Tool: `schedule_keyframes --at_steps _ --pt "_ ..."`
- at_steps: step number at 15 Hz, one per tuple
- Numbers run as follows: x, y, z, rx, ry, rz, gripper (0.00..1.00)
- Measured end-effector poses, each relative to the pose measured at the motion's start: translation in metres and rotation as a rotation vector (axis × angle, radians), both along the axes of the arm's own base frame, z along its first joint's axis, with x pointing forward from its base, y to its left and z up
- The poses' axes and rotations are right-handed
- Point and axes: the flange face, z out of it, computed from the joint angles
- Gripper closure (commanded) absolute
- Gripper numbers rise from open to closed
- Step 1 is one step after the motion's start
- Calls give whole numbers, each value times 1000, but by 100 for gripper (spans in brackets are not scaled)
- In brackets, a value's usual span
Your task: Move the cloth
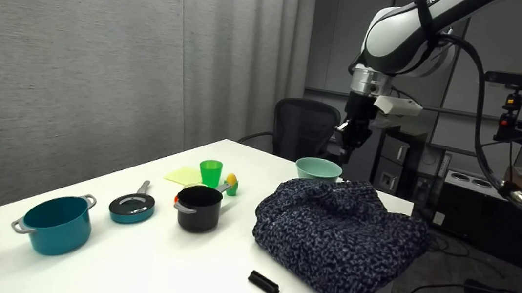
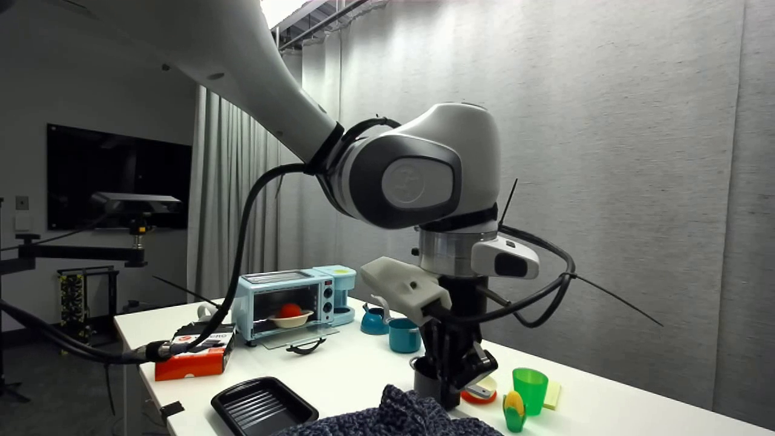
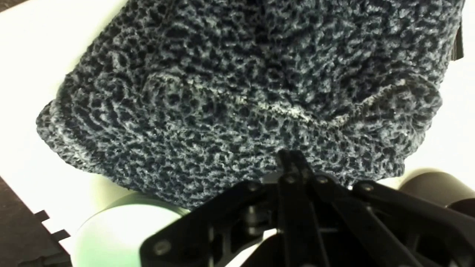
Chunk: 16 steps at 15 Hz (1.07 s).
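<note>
Rumpled, light-speckled navy-blue cloth [image 1: 329, 238] lies heaped on white counter [image 1: 143, 271]

The black fingers [image 3: 285, 163] are clenched, tip against tip, pointing down at the end of a white-and-black robot arm [image 2: 466, 157]. In the wrist view they show against the cloth's margin; in an exterior view a gap shows between them and its folds. The cloth lies near a corner of the counter, raised in thick creases and hiding part of the edge in that view. Just beside it is a round pale-green bowl [image 1: 318, 170]; whether the two touch cannot be told. A short black bar [image 1: 264, 283] and a black ribbed tray [image 2: 266, 402] lie near the cloth. Across the counter stand a black pot with grey handles [image 1: 199, 215], a translucent green cup [image 1: 210, 173], a yellow-and-green corn-shaped piece [image 2: 514, 413], a flat round teal pan with a black top [image 1: 132, 209] and a teal pot with two grey handles [image 1: 59, 231]. A light-blue toaster oven [image 2: 324, 301] holds a cream bowl [image 2: 290, 321] bearing a round red object [image 2: 289, 310].
</note>
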Motion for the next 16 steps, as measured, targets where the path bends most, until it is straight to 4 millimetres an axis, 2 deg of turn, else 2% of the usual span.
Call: schedule_keyframes --at_steps 3,7,9,13,16 --pt "-5 7 -11 38 67 23 42" --pt "-19 13 -46 110 177 59 11" --pt "-26 14 -64 153 197 60 0" --pt "-41 21 -97 222 239 64 0" --pt "-48 24 -113 239 270 62 0"
